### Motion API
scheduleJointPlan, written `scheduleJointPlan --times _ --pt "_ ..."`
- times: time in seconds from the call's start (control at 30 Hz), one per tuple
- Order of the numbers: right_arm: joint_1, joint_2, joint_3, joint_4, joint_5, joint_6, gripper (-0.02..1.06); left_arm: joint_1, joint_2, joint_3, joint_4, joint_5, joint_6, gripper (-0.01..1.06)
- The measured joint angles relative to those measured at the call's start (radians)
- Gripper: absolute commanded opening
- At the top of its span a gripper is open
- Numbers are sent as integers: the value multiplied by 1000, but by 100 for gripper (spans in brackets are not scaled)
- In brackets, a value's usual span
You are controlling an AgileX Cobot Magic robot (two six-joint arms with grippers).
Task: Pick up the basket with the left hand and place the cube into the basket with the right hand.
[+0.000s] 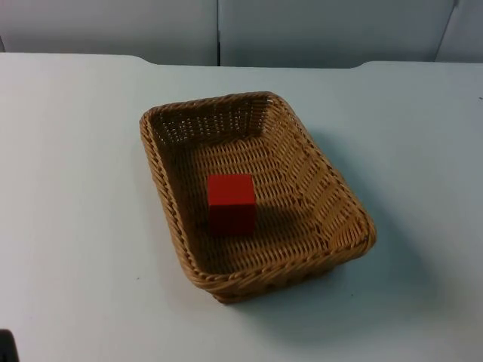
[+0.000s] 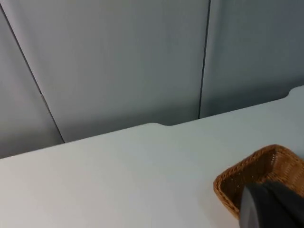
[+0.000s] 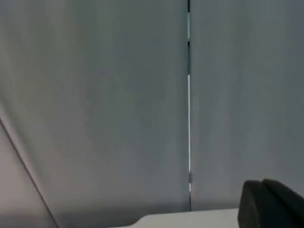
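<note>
A tan wicker basket (image 1: 324, 188) rests on the white table near its middle, turned at a slant. A red cube (image 1: 231, 202) sits upright on the basket's floor, roughly at its centre. In the left wrist view a corner of the basket (image 2: 247, 173) lies on the table just beyond my left gripper (image 2: 273, 206), which hangs above the table and holds nothing that I can see. My right gripper (image 3: 270, 204) is raised and faces the grey partition wall (image 3: 95, 95), with a strip of the table's far edge below it.
White table top (image 1: 75, 226) surrounds the basket on all sides. The grey partition wall (image 1: 226, 30) closes off the far edge. A small black object (image 1: 6, 347) sits at the near left corner of the top view.
</note>
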State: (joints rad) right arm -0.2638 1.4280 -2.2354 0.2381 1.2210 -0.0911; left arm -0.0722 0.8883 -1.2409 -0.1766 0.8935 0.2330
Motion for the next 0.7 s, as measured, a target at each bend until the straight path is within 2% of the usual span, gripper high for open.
scheduleJointPlan --times 0.03,0.07,0.2,0.23,0.3,0.37,0.53,0.7 --pt "0 -23 46 -40 0 15 0 0 -33 55 0 -17 0 0" --pt "0 -23 46 -40 0 15 0 0 -33 55 0 -17 0 0" --pt "0 -106 275 -238 2 91 0 0 -145 240 -16 -49 0 0" --pt "0 -106 275 -238 2 91 0 0 -145 240 -16 -49 0 0" --pt "0 -149 391 -301 4 119 0 0 -202 304 -22 -38 0 0" --pt "-3 -218 525 -318 6 135 0 0 -282 339 -31 -9 0 0" --pt "-3 -328 657 -323 -34 151 0 -41 -382 344 -35 40 0 0" --pt "-3 -526 805 -355 -95 169 0 -114 -523 357 -9 108 0 0"
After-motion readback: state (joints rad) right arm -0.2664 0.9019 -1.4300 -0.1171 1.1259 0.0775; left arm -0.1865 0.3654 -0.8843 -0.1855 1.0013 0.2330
